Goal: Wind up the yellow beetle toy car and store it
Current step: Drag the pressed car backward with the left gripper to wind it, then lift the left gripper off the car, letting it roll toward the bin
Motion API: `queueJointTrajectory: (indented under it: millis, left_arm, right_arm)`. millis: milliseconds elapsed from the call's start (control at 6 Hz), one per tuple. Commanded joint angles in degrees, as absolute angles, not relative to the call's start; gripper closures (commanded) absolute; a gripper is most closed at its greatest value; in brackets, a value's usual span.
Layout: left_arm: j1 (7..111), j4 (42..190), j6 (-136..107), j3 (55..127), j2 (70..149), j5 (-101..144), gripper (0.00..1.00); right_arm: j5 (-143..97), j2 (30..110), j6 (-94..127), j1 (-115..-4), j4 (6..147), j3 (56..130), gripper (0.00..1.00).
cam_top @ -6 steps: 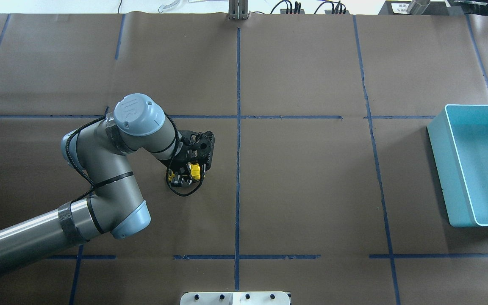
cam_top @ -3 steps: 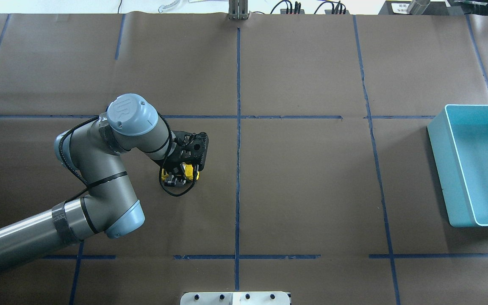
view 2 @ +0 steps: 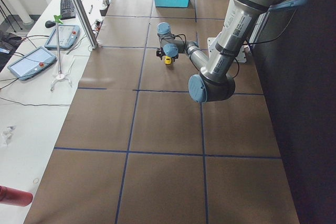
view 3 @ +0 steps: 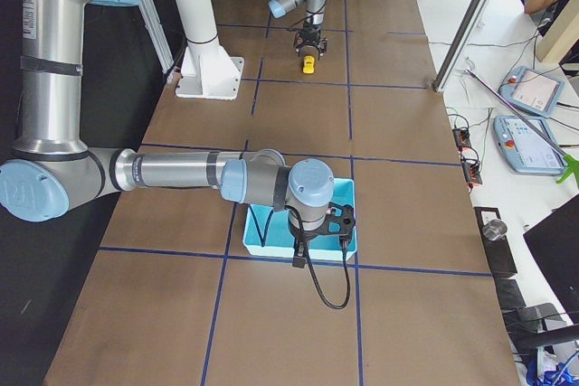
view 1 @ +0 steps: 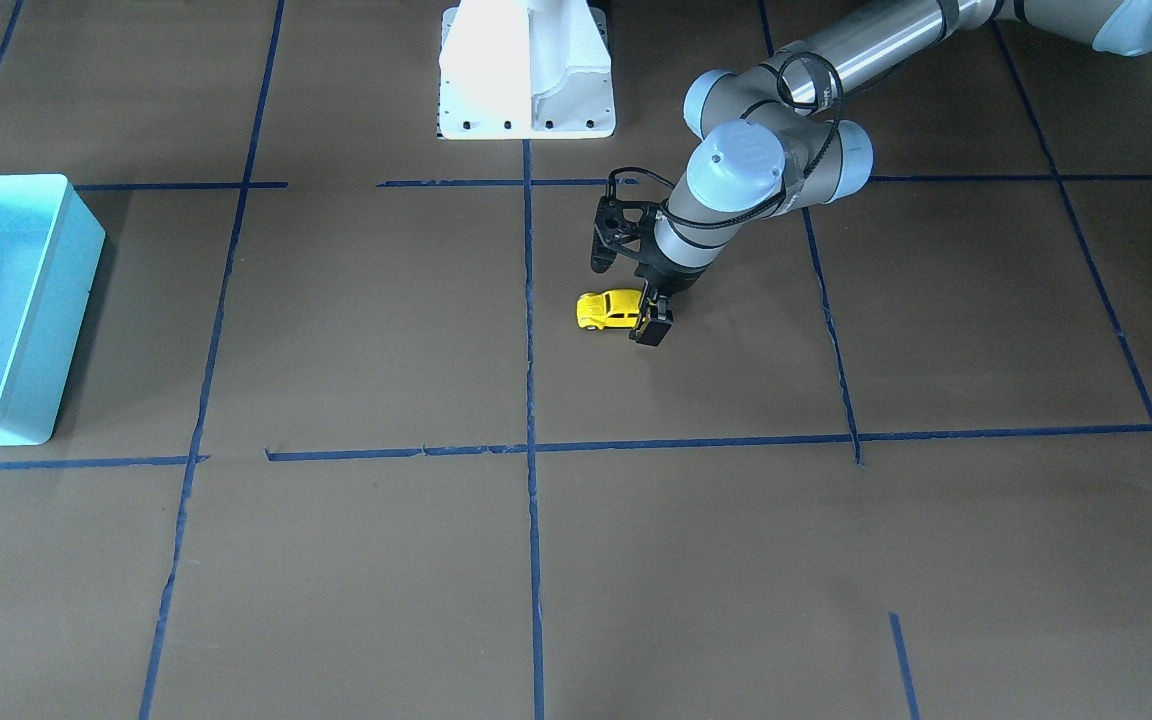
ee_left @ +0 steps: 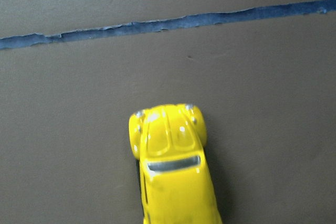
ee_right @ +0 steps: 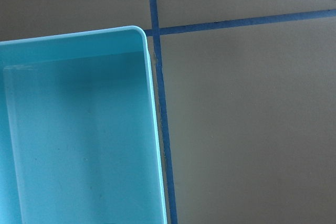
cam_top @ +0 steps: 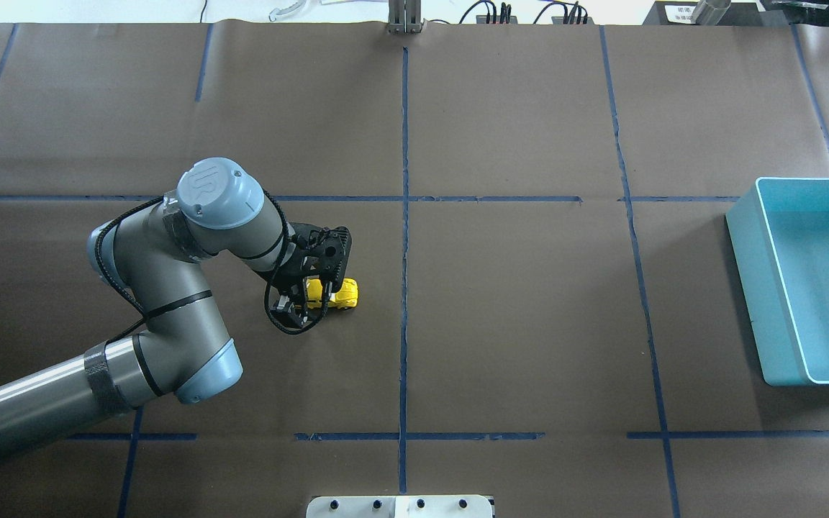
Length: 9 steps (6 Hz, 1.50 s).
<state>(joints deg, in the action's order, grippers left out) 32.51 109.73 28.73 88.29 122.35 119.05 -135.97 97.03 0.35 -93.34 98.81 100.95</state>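
The yellow beetle toy car [cam_top: 340,293] stands on its wheels on the brown paper, left of the centre tape line. Its nose points towards the light blue bin [cam_top: 745,280] at the far right. My left gripper [cam_top: 303,298] points down at the car's rear end and is open; the rear sits between the fingers [view 1: 652,330] and most of the car [view 1: 604,310] pokes out ahead of them. The left wrist view shows the car's bonnet and windscreen [ee_left: 173,166] and no fingers. My right gripper [view 3: 300,255] hangs over the bin's rim [ee_right: 153,129]; it is open.
The white robot base [view 1: 526,70] stands at the table's near-robot edge. Blue tape lines [cam_top: 404,216] divide the brown paper into squares. A metal post [view 3: 470,15] and side tables with tablets [view 2: 32,60] flank the far edge.
The left arm pulled back to the left, dragging the car with it at first. The car has since come out to the right, from between the fingers.
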Motion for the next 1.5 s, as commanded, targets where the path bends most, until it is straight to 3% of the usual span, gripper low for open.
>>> queueJointTrajectory:
  millis: [0,833,1333]
  left_arm:
    - [32.52,109.25,29.0,88.33,122.34,118.92,0.0]
    - [36.21,99.17,28.3,88.16,122.78,118.39,0.0]
    - [47.0,98.35,28.39,85.54,121.65,120.22,0.0]
  right_arm:
    - [-135.97,97.03,0.35,-93.34,98.88,100.99,0.0]
    - [-135.97,97.03,0.35,-93.34,98.88,100.99,0.0]
    - [-135.97,97.03,0.35,-93.34,98.79,100.99,0.0]
